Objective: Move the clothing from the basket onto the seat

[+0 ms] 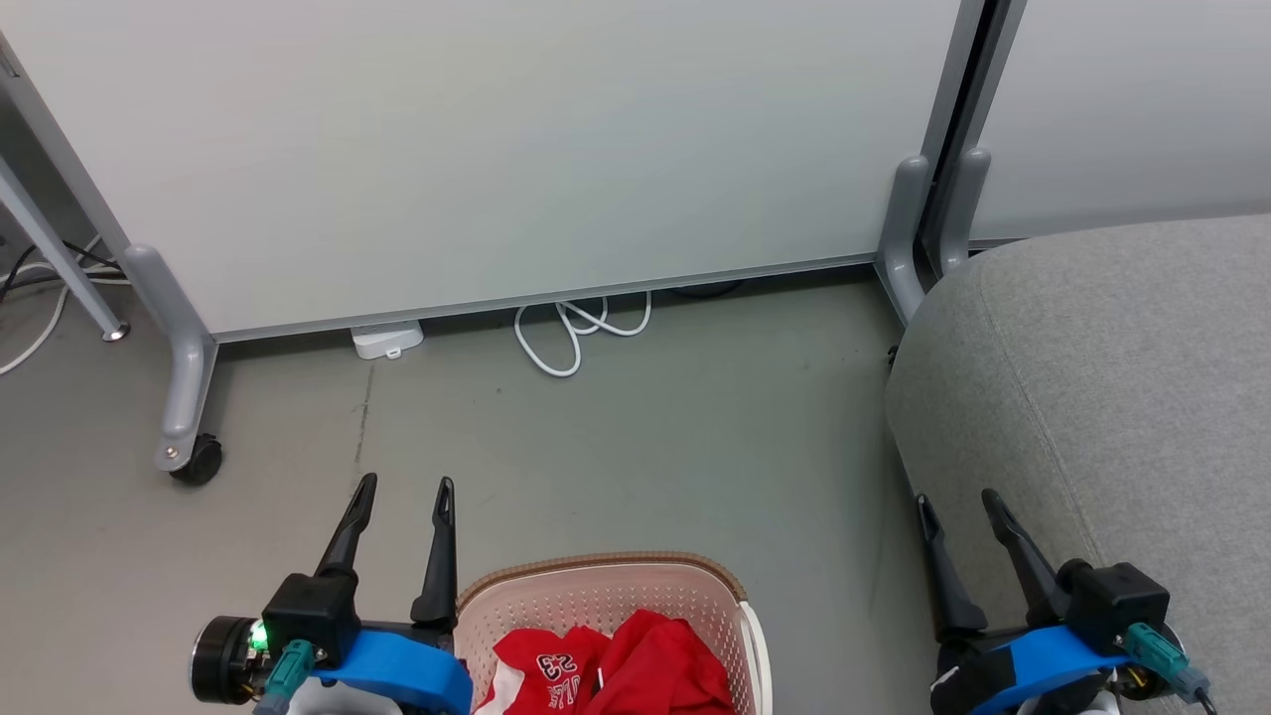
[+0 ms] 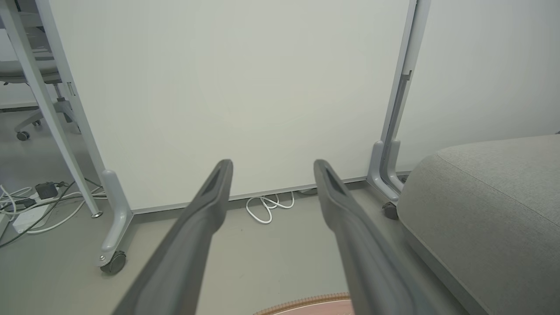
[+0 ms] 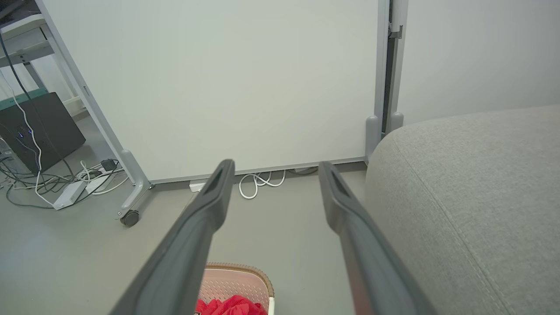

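- Jaws of the left gripper (image 1: 407,482), lower left, and the right gripper (image 1: 958,497), lower right, are standing wide apart, gripping nothing.
- Crumpled red jersey clothing (image 1: 635,660) is lying inside the cream perforated plastic basket (image 1: 596,568), bottom centre.
- Broad grey fabric seat (image 1: 1112,377) is filling the right.
- First pick seems to be pending: one gripper needs lowering into the fabric, then closing.

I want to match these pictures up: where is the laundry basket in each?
Head view: basket at bottom centre.
Left wrist view: basket rim at the bottom edge, near the middle.
Right wrist view: basket at the bottom edge, left of centre.
Shared landmark: looped white cable on the floor.
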{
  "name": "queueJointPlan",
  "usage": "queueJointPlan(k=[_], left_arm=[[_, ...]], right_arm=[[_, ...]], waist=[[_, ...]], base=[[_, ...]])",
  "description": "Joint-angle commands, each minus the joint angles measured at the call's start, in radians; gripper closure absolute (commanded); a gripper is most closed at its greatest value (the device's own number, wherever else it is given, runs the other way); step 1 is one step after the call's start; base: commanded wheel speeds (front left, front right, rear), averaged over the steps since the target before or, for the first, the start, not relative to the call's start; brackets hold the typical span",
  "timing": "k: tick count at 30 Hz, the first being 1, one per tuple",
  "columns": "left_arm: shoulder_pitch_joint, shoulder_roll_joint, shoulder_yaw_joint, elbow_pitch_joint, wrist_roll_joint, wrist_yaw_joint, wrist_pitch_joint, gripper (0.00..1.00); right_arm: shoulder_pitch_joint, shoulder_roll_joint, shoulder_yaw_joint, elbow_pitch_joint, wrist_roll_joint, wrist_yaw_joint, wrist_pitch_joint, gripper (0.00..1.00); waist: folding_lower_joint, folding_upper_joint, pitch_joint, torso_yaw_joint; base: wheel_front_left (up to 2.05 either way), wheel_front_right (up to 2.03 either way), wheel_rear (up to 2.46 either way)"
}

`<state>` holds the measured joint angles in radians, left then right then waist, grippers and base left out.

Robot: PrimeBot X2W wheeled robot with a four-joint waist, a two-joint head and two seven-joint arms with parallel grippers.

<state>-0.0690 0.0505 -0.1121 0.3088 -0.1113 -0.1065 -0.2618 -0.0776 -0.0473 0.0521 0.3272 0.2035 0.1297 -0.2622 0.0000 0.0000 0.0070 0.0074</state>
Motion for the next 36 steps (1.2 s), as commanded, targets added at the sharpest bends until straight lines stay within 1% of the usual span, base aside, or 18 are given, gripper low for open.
queueJointPlan(k=[1, 7, 13, 20, 24, 30, 36], left_arm=[[-0.011, 0.0, -0.002, 0.0, 0.003, -0.003, -0.005, 0.0], [-0.015, 0.0, 0.0, 0.007, 0.005, -0.006, -0.005, 0.0], [-0.057, 0.004, -0.025, 0.066, 0.043, -0.015, -0.005, 0.0], [-0.183, 0.052, -0.126, 0.193, 0.078, -0.025, -0.004, 0.0], [-0.268, 0.09, -0.234, 0.283, 0.081, -0.026, -0.004, 0.0], [-0.389, 0.144, -0.419, 0.405, 0.041, -0.024, -0.004, 0.0], [-0.487, 0.16, -0.618, 0.547, -0.029, -0.024, -0.004, 0.0]], right_arm=[[-0.004, -0.006, -0.001, 0.001, 0.001, 0.002, -0.004, 0.0], [-0.002, -0.006, 0.003, -0.001, 0.005, 0.002, -0.004, 0.0], [-0.017, -0.006, 0.005, 0.0, 0.005, 0.002, -0.004, 0.0], [-0.062, -0.005, 0.01, -0.014, -0.004, 0.001, -0.004, 0.0], [-0.095, -0.005, 0.011, -0.021, -0.008, 0.001, -0.004, 0.0], [-0.147, -0.005, 0.019, -0.036, 0.0, 0.001, -0.004, 0.0], [-0.193, -0.005, 0.023, -0.049, 0.006, 0.001, -0.004, 0.0]], waist=[[0.0, 0.0, 0.0, 0.0], [0.0, 0.0, 0.005, -0.002], [0.0, 0.0, 0.029, -0.01], [0.0, 0.0, 0.125, -0.041], [0.0, 0.0, 0.194, -0.07], [0.0, 0.0, 0.3, -0.114], [0.0, 0.0, 0.391, -0.148]], base=[[0.0, 0.0, 0.0], [0.0, 0.0, 0.0], [0.0, 0.0, 0.0], [0.0, 0.0, 0.0], [0.0, 0.0, 0.0], [0.0, 0.0, 0.0], [0.0, 0.0, 0.0]])
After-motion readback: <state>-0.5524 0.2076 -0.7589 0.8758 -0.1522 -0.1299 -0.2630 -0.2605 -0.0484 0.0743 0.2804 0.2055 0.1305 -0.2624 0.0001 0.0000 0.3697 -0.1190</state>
